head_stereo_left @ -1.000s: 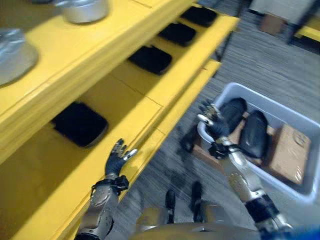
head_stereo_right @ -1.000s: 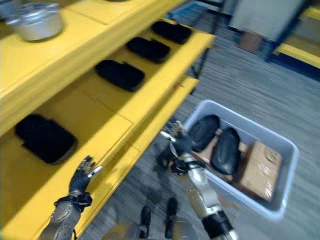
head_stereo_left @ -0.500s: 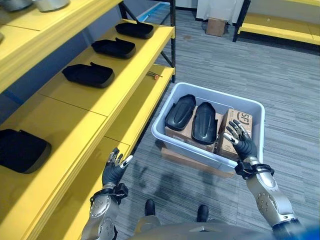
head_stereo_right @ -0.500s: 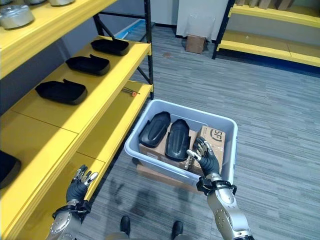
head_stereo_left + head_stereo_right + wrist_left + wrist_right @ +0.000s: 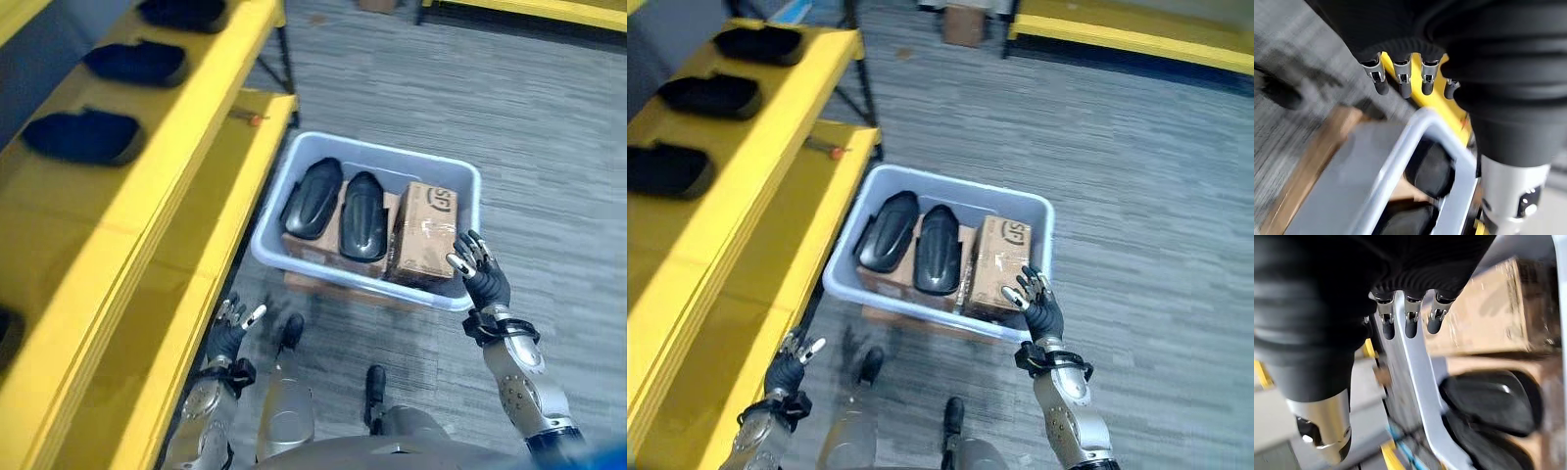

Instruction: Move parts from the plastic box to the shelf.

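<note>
A pale grey plastic box stands on the floor beside the yellow shelf. Two black oval parts lie side by side in it on cardboard, with a brown carton to their right. My right hand is open, fingers spread, at the box's near right rim by the carton, holding nothing. My left hand hangs open and empty low by the shelf's front edge, left of the box. Several more black parts rest on the shelf's upper board.
A flat cardboard sheet lies under the box. The grey carpet spreads right and beyond the box. Another yellow rack runs along the far side, with a small carton on the floor near it.
The view has swung down and toward the box, so the shelf slid left. My right hand has moved, still open, from the box's left side to its near right rim; the left hand stays low by the shelf.
</note>
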Available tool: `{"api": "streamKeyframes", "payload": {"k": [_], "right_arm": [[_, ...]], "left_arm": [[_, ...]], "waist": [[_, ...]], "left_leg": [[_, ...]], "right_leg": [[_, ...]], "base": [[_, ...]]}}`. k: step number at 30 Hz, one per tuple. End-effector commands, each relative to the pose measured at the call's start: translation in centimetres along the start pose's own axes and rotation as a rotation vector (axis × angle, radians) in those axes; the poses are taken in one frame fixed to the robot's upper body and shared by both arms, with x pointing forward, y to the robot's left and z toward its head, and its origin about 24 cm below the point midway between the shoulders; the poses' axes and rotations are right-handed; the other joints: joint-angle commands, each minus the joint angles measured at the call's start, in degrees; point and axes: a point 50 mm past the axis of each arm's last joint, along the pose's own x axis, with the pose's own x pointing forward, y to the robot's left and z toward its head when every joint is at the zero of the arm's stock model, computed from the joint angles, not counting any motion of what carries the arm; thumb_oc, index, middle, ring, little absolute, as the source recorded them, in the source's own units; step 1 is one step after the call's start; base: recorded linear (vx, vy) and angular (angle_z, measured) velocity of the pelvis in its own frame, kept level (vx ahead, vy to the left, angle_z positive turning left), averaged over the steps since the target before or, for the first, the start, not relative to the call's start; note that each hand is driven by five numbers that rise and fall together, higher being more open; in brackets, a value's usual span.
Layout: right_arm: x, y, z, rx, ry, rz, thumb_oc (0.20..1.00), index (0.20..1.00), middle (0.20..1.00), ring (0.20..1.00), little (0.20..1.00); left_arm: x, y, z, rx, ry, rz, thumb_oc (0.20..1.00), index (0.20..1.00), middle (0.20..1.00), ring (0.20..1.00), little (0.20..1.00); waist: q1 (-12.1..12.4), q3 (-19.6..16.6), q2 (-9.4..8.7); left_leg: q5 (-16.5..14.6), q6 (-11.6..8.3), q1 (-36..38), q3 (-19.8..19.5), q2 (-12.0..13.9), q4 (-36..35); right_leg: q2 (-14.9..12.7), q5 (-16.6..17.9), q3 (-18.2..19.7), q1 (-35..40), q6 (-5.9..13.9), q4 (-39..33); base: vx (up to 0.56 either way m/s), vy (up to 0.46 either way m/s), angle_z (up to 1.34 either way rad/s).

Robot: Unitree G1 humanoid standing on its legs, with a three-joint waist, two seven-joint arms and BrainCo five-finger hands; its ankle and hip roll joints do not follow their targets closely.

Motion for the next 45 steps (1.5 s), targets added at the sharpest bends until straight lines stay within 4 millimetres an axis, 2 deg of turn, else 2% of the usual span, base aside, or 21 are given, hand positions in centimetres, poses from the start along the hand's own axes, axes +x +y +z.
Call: {"api": "streamKeyframes", "payload": {"k": [1, 3, 5, 11, 14, 16, 18, 20, 21, 23, 24, 27, 28, 31, 32, 35, 37, 41, 43, 45], "right_arm": [[-0.2, 1.3, 1.2, 0.028, -0.071, 0.068, 1.000, 1.000, 1.000, 1.000, 1.000], [-0.2, 1.5, 1.0, 0.037, -0.066, 0.074, 1.000, 1.000, 1.000, 1.000, 1.000], [-0.1, 1.9, 0.8, 0.046, -0.047, 0.101, 1.000, 1.000, 1.000, 1.000, 1.000], [-0.2, 2.0, 0.6, 0.052, -0.030, 0.124, 1.000, 1.000, 1.000, 1.000, 1.000], [0.4, 2.7, 1.6, 0.042, -0.070, 0.158, 1.000, 1.000, 1.000, 1.000, 1.000], [1.3, 4.0, 2.9, 0.034, -0.128, 0.199, 1.000, 1.000, 1.000, 1.000, 1.000], [1.6, 4.5, 3.2, 0.033, -0.142, 0.213, 1.000, 1.000, 1.000, 1.000, 1.000], [2.7, 6.3, 4.3, 0.030, -0.189, 0.254, 1.000, 1.000, 1.000, 1.000, 1.000], [2.8, 6.3, 4.3, 0.030, -0.190, 0.254, 1.000, 1.000, 1.000, 1.000, 1.000], [3.7, 7.9, 5.5, 0.017, -0.235, 0.284, 1.000, 1.000, 1.000, 1.000, 1.000], [3.7, 7.9, 5.5, 0.017, -0.236, 0.284, 1.000, 1.000, 1.000, 1.000, 1.000], [4.9, 9.9, 6.9, 0.004, -0.290, 0.311, 1.000, 1.000, 1.000, 1.000, 1.000], [5.6, 12.0, 8.1, 0.005, -0.339, 0.354, 1.000, 1.000, 1.000, 1.000, 1.000], [6.6, 14.6, 10.4, -0.014, -0.417, 0.394, 1.000, 1.000, 1.000, 1.000, 1.000], [7.0, 15.0, 11.1, -0.017, -0.441, 0.382, 1.000, 1.000, 1.000, 1.000, 1.000], [7.3, 15.5, 11.8, -0.023, -0.465, 0.376, 1.000, 1.000, 1.000, 1.000, 1.000], [7.7, 15.9, 13.0, -0.039, -0.510, 0.350, 1.000, 1.000, 1.000, 1.000, 1.000], [8.2, 16.1, 14.5, -0.054, -0.569, 0.312, 1.000, 1.000, 1.000, 1.000, 1.000], [8.6, 16.0, 16.2, -0.086, -0.642, 0.260, 1.000, 1.000, 1.000, 1.000, 1.000], [8.7, 16.1, 16.7, -0.100, -0.665, 0.244, 1.000, 1.000, 1.000, 1.000, 1.000]], "left_arm": [[-0.1, 0.9, 3.1, 0.069, -0.141, -0.029, 1.000, 1.000, 1.000, 1.000, 1.000], [-0.1, 1.2, 3.4, 0.074, -0.146, -0.023, 1.000, 1.000, 1.000, 1.000, 1.000], [-0.1, 2.0, 4.0, 0.103, -0.159, -0.008, 1.000, 1.000, 1.000, 1.000, 1.000], [-0.2, 2.8, 4.8, 0.145, -0.173, 0.003, 1.000, 1.000, 1.000, 1.000, 1.000], [0.3, 2.1, 6.3, 0.169, -0.229, -0.021, 1.000, 1.000, 1.000, 1.000, 1.000], [1.0, 0.6, 7.8, 0.163, -0.296, -0.056, 1.000, 1.000, 1.000, 1.000, 1.000], [1.3, 0.0, 8.3, 0.157, -0.318, -0.069, 1.000, 1.000, 1.000, 1.000, 1.000], [1.9, -1.9, 10.0, 0.123, -0.393, -0.112, 1.000, 1.000, 1.000, 1.000, 1.000], [1.9, -1.9, 10.0, 0.122, -0.394, -0.112, 1.000, 1.000, 1.000, 1.000, 1.000], [2.0, -3.4, 11.5, 0.080, -0.464, -0.141, 1.000, 1.000, 1.000, 1.000, 1.000], [2.1, -3.4, 11.5, 0.079, -0.464, -0.141, 1.000, 1.000, 1.000, 1.000, 1.000], [1.9, -5.0, 13.2, 0.034, -0.539, -0.182, 1.000, 1.000, 1.000, 1.000, 1.000], [1.7, -6.5, 14.3, -0.023, -0.594, -0.220, 1.000, 1.000, 1.000, 1.000, 1.000], [1.5, -8.8, 16.2, -0.067, -0.674, -0.279, 1.000, 1.000, 1.000, 1.000, 1.000], [1.4, -9.6, 16.8, -0.083, -0.702, -0.304, 1.000, 1.000, 1.000, 1.000, 1.000], [1.2, -10.3, 17.5, -0.102, -0.732, -0.322, 1.000, 1.000, 1.000, 1.000, 1.000], [1.0, -11.3, 18.3, -0.129, -0.764, -0.348, 1.000, 1.000, 1.000, 1.000, 1.000], [0.6, -12.6, 19.2, -0.150, -0.798, -0.392, 1.000, 1.000, 1.000, 1.000, 1.000], [0.2, -13.5, 20.1, -0.172, -0.838, -0.423, 1.000, 1.000, 1.000, 1.000, 1.000], [0.0, -13.8, 20.3, -0.177, -0.849, -0.433, 1.000, 1.000, 1.000, 1.000, 1.000]], "waist": [[1.8, -2.7, -3.67], [1.9, -2.5, -4.11], [1.7, -2.1, -5.34], [1.3, -2.0, -7.03], [0.9, -1.8, -7.99], [0.5, -1.2, -8.07], [0.3, -1.0, -7.99], [0.2, 0.2, -7.60], [0.1, 0.2, -7.59], [0.2, 1.4, -7.22], [0.2, 1.4, -7.20], [0.5, 2.9, -6.75], [1.0, 4.2, -6.70], [1.5, 6.4, -6.84], [1.6, 7.2, -6.61], [1.7, 7.9, -6.32], [1.8, 8.7, -5.92], [2.0, 9.8, -5.36], [1.9, 10.7, -4.69], [1.9, 11.0, -4.47]], "left_leg": [[-1.8, 2.30, 2.2, 3.6, -0.7, 1.3], [-3.0, 2.74, 2.1, 5.2, -1.1, 2.5], [-4.8, 3.63, 1.7, 8.0, -1.9, 4.3], [-6.8, 4.83, 0.4, 9.4, -3.1, 6.2], [-7.2, 5.08, -0.7, 9.4, -3.4, 6.7], [-7.1, 5.04, -2.2, 9.2, -3.5, 7.1], [-7.0, 4.97, -2.7, 9.1, -3.4, 7.2], [-6.4, 4.64, -4.2, 8.9, -3.4, 7.1], [-6.4, 4.63, -4.3, 8.8, -3.3, 7.1], [-5.5, 4.28, -5.9, 8.7, -3.3, 6.7], [-5.5, 4.28, -5.9, 8.6, -3.3, 6.7], [-4.3, 3.94, -7.8, 8.6, -3.3, 6.2], [-3.7, 3.74, -9.1, 8.9, -3.1, 5.8], [-3.0, 3.31, -11.6, 8.7, -2.9, 6.2], [-2.7, 3.07, -12.5, 8.4, -3.0, 6.3], [-2.6, 3.00, -13.5, 8.3, -3.1, 6.4], [-2.5, 2.95, -14.5, 8.3, -3.2, 6.6], [-2.2, 2.87, -15.4, 8.4, -3.3, 6.7], [-1.9, 2.82, -15.9, 8.2, -3.4, 6.2], [-1.8, 2.80, -16.1, 8.2, -3.3, 6.0]], "right_leg": [[-6.1, 0.9, -0.2, -0.5, 5.93, 0.2], [-7.2, 1.3, 0.7, -0.7, 6.54, 0.2], [-8.8, 2.7, 2.1, -2.2, 7.59, 0.2], [-10.4, 3.8, 2.4, -3.9, 8.75, 0.2], [-10.9, 4.1, 1.8, -4.8, 8.73, 0.2], [-11.1, 4.4, 1.3, -6.1, 8.51, 0.2], [-11.2, 4.5, 1.2, -6.6, 8.38, 0.2], [-11.3, 4.9, 0.8, -8.4, 8.09, 0.5], [-11.3, 4.9, 0.8, -8.4, 8.08, 0.5], [-11.2, 5.4, 0.5, -10.3, 7.83, 0.6], [-11.2, 5.4, 0.5, -10.3, 7.82, 0.6], [-11.1, 6.0, 0.1, -12.7, 7.76, 0.8], [-10.9, 6.4, 0.1, -14.7, 7.81, 1.2], [-10.6, 6.7, 0.0, -17.3, 7.50, 2.3], [-10.6, 6.5, -0.2, -18.1, 7.32, 2.9], [-10.6, 6.3, -0.3, -19.3, 7.24, 3.8], [-10.5, 6.2, -0.2, -20.6, 7.09, 4.7], [-10.4, 6.1, -0.1, -22.0, 6.89, 5.5], [-10.2, 5.8, 0.0, -23.4, 6.73, 6.3], [-10.2, 5.7, 0.1, -24.0, 6.65, 6.6]], "base": [[0.10, 0.313, -0.21], [0.04, 0.244, -0.53], [0.01, 0.212, -0.62], [0.03, 0.113, -0.32], [0.05, 0.030, -0.12], [-0.03, 0.002, 0.07], [-0.04, -0.004, 0.03], [-0.06, -0.018, -0.02], [-0.08, -0.020, 0.03], [-0.07, -0.028, 0.08], [-0.08, -0.035, 0.05], [-0.08, -0.036, 0.00], [-0.12, -0.053, -0.10], [-0.08, -0.054, -0.06], [-0.05, -0.045, 0.02], [-0.03, -0.012, 0.07], [-0.03, -0.004, 0.04], [0.00, -0.001, -0.01], [0.00, -0.007, -0.05], [0.00, 0.000, 0.00]]}}
